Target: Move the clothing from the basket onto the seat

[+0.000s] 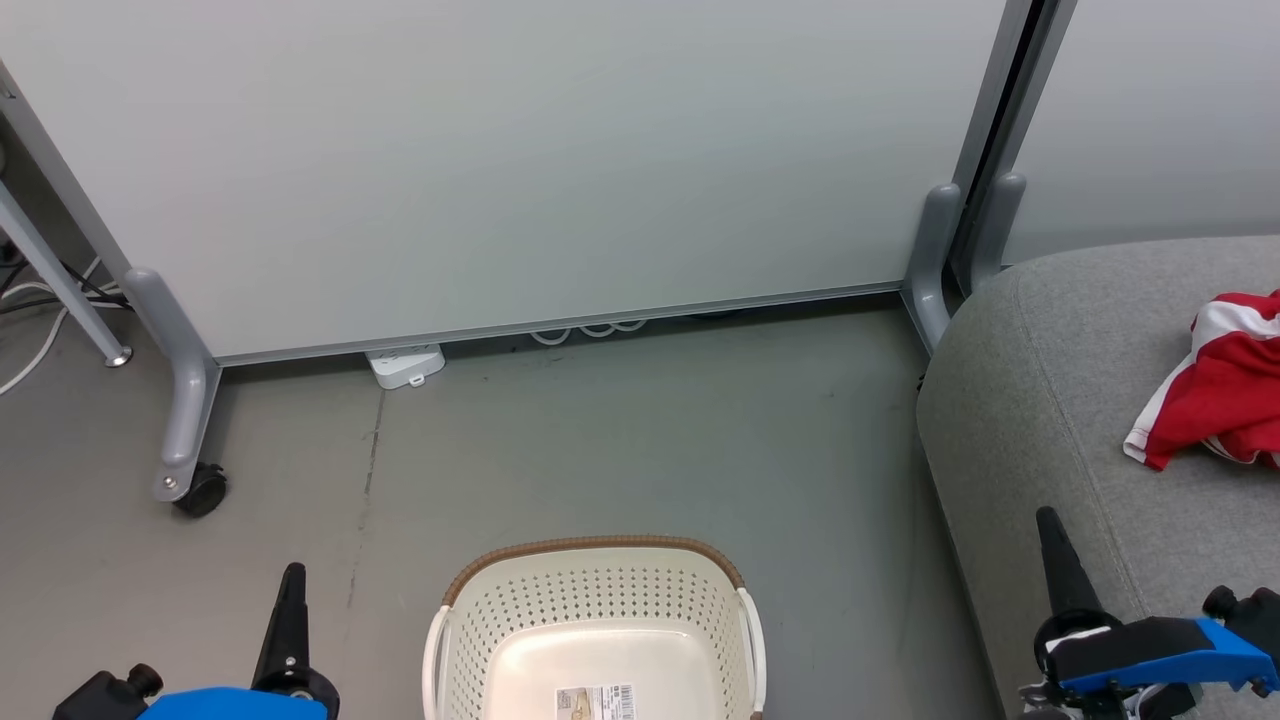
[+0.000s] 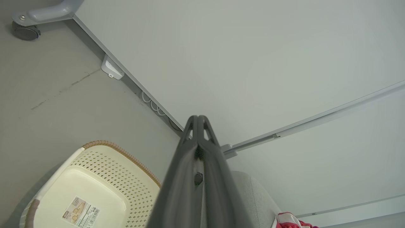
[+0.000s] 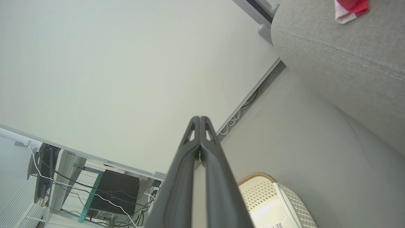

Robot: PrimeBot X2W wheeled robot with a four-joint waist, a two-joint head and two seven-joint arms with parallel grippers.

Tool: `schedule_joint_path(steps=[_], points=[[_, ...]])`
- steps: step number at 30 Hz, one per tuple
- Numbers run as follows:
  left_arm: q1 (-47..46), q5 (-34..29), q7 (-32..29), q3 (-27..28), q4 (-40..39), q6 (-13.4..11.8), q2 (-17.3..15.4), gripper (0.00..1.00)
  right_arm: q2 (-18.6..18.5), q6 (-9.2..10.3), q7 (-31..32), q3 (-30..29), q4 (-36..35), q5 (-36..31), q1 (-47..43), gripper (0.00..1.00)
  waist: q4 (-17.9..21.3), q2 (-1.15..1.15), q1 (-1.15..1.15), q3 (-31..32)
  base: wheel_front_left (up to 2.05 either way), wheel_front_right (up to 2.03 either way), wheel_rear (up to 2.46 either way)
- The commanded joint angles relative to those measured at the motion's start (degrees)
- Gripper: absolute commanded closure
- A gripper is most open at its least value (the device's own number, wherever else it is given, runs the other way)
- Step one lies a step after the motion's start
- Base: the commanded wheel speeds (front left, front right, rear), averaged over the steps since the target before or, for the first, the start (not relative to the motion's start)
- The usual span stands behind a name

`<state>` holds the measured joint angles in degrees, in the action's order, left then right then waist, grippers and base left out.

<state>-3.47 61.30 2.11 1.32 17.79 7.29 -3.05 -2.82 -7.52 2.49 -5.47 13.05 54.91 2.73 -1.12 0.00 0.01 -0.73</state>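
Left gripper [image 2: 198, 117]: both fingers pressed together to the tip, nothing between them. Right gripper [image 3: 200, 117]: same, clenched on nothing

Partition panel [image 1: 500, 170]: pale, on grey feet, standing well beyond both sets of jaws

Seat [image 1: 1060, 400]: light grey; the right jaws point up over its rounded near corner in the head view

Floor [image 1: 650, 430]: grey, lies under the left jaws

Basket [image 1: 600, 545]: on the floor between the two grippers, nearer than their tips, bare bottom showing a label [image 1: 596, 703]

Clothing [image 1: 1225, 400]: red with white trim, crumpled on the seat, beyond the right jaws and to their right, apart from them, cut by the picture edge

Power strip [image 1: 405, 365]: white, under the panel's lower edge, far ahead of the left jaws
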Motion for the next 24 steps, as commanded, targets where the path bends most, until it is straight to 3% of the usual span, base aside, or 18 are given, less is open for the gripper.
schedule_joint_path(steps=[1,24], points=[[-1.4,1.7,-0.4,0.5,-0.8,0.2,-0.3,1.0,-0.1,0.02,0.2,-0.1,-0.4,2.0,1.4,1.0,0.0,0.0,-0.01,0.0,0.0,0.0,0.0],[-2.2,13.7,-3.9,2.6,-2.1,0.2,-0.1,1.0,-0.1,0.03,1.8,-0.5,0.2,16.6,2.4,1.0,0.4,0.0,-0.01,0.2,0.0,0.0,0.0]])
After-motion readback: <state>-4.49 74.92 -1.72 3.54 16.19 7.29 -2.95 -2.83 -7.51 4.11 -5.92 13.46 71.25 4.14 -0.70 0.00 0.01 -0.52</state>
